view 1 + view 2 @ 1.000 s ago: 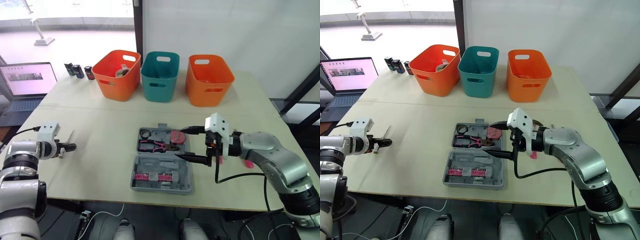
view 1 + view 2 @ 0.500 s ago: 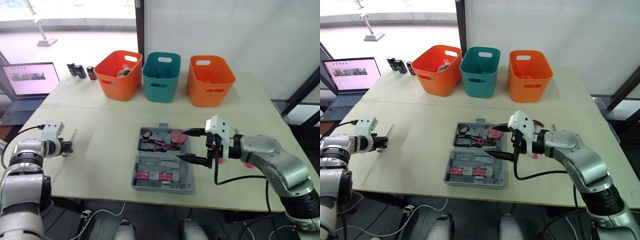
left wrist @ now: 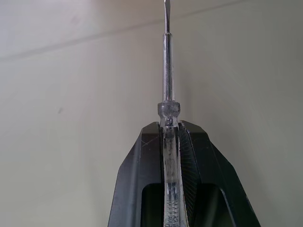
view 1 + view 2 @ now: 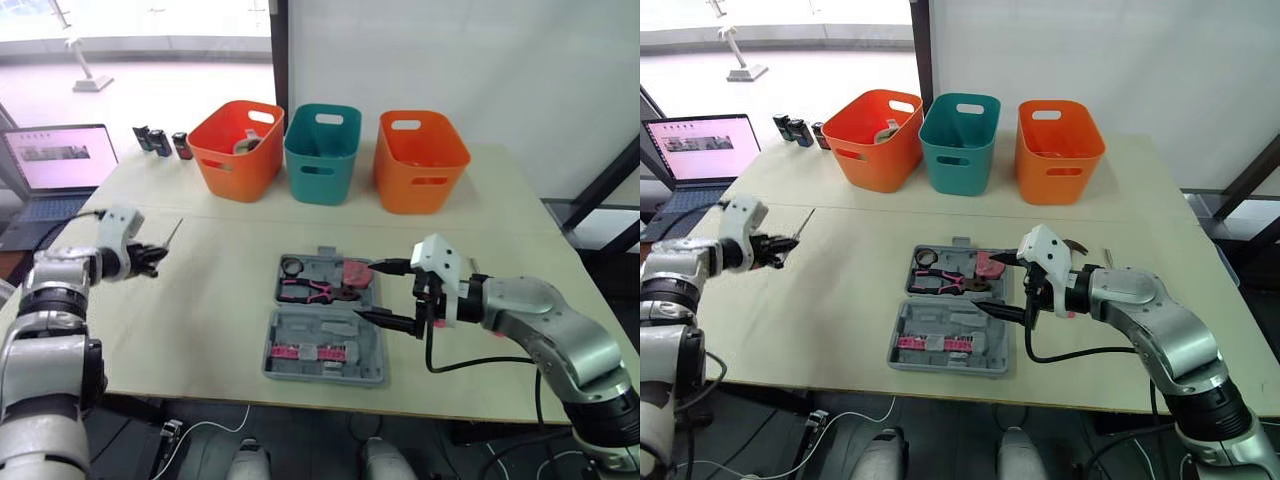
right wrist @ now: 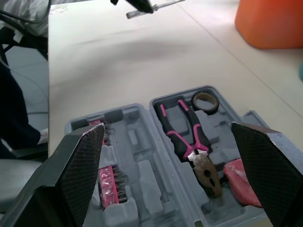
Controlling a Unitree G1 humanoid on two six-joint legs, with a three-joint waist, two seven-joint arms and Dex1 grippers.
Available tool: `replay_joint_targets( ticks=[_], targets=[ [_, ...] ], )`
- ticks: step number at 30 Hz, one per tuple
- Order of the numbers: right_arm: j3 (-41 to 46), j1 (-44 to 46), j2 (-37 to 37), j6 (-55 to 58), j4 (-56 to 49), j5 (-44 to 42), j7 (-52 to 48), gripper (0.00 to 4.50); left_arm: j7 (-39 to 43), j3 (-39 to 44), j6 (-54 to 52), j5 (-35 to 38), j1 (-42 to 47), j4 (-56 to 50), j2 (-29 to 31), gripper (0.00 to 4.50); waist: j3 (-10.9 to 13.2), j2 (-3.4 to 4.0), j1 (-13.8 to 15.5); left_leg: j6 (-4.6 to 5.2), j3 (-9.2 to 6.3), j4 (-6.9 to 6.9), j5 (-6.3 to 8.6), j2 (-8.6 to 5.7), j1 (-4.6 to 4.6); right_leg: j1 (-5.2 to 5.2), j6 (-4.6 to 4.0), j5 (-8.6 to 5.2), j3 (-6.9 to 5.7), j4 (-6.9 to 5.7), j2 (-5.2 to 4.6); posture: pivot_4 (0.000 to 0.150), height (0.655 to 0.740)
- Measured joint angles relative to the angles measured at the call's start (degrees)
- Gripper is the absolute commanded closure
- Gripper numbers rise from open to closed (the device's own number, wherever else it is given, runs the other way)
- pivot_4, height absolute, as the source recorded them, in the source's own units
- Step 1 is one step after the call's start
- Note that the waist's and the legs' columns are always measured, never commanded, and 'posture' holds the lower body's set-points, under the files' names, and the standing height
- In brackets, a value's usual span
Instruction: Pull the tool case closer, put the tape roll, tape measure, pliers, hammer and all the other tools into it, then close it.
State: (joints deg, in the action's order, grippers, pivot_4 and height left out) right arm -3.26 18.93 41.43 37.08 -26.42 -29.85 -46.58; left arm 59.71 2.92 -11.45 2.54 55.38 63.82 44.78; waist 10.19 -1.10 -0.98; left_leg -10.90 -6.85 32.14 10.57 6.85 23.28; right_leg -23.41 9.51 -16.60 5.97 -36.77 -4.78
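Left gripper [image 3: 169,124] clamps a clear-handled screwdriver [image 3: 166,71] over the table's [image 4: 210,305] left side.
Right gripper [image 4: 368,291] hangs spread wide beside the open tool case [image 4: 325,352], mid-table; pliers [image 4: 315,291] and tape roll [image 4: 291,267] lie inside.

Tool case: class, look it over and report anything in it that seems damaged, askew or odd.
The pliers lying in the open tool case have a brown, rusty-looking head, unlike their pink handles. The tape roll sits in its recess; nothing else looks askew.
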Motion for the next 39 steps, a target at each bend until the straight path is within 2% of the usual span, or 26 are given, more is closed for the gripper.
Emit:
replay_joint_targets(
  ticks=[9,13,19,21,25,30,36,39],
  targets=[
    [0.19,-2.47,-0.42,0.2,-2.62,0.34,3.37,0.0,25.31,-8.32,-6.12,-0.35,2.91,-8.9,-0.57,4.47,0.0,0.0,-0.11,0.01,-0.01,0.02,0.0,0.0,0.01,-0.01,0.02,-0.03,0.01,-0.08,0.0,0.15,0.74],
    [0.46,-3.31,-0.47,0.46,-3.27,0.37,5.06,0.0,28.08,-9.68,-6.83,-0.63,3.92,-11.43,-1.25,4.47,0.0,0.0,-0.09,0.02,-0.02,0.03,0.0,0.0,0.01,-0.01,0.01,-0.03,0.01,-0.08,0.0,0.15,0.74],
    [1.52,-5.9,-0.59,1.71,-6.15,0.26,7.28,0.0,28.34,-11.34,-6.03,-1.34,3.51,-11.8,-2.49,4.47,0.0,0.0,-0.24,0.03,-0.02,0.04,0.01,0.0,0.01,-0.02,0.02,-0.05,0.01,-0.1,0.0,0.15,0.74],
    [1.54,-6.31,-0.54,2.1,-6.9,0.28,7.74,0.0,23.98,-12.21,-2.96,-3.51,2.68,-10.86,-2.12,4.47,0.0,0.0,-0.25,0.03,-0.02,0.04,0.0,0.0,-0.02,-0.01,0.02,-0.05,0.02,-0.12,0.0,0.15,0.74],
    [1.53,-7.49,-0.47,2.47,-7.86,0.46,8.45,0.0,12.99,-11.53,-0.32,-5.96,-3.33,-6.35,-0.28,4.47,0.0,0.0,-0.96,0.04,-0.02,0.03,0.01,0.0,-0.02,-0.02,0.04,-0.06,0.03,-0.16,0.01,0.15,0.74],
    [1.58,-8.28,-0.44,2.73,-8.38,0.51,9.2,0.0,11.16,-8.31,0.69,-3.82,-15.26,-9.26,1.47,4.47,0.0,-0.02,-1.22,0.03,-0.02,0.04,0.0,0.01,-0.03,-0.03,0.0,-0.09,0.02,-0.28,0.01,0.15,0.74],
    [1.55,-7.9,-0.46,2.75,-8.36,0.45,9.22,0.0,8.5,-7.57,0.35,-3.27,-17.46,-11.46,2.46,4.47,-0.01,-0.01,-0.84,0.04,-0.02,0.06,0.0,0.01,-0.05,-0.02,-0.15,-0.17,0.02,-0.3,0.01,0.15,0.74],
    [1.54,-7.68,-0.47,2.75,-8.26,0.49,9.22,0.0,7.78,-7.58,0.5,-3.21,-17.46,-11.45,2.3,3.11,-0.01,-0.01,-0.85,0.04,-0.02,0.06,0.0,0.0,-0.06,-0.01,-0.14,-0.16,0.03,-0.3,0.01,0.15,0.74]
  ],
)
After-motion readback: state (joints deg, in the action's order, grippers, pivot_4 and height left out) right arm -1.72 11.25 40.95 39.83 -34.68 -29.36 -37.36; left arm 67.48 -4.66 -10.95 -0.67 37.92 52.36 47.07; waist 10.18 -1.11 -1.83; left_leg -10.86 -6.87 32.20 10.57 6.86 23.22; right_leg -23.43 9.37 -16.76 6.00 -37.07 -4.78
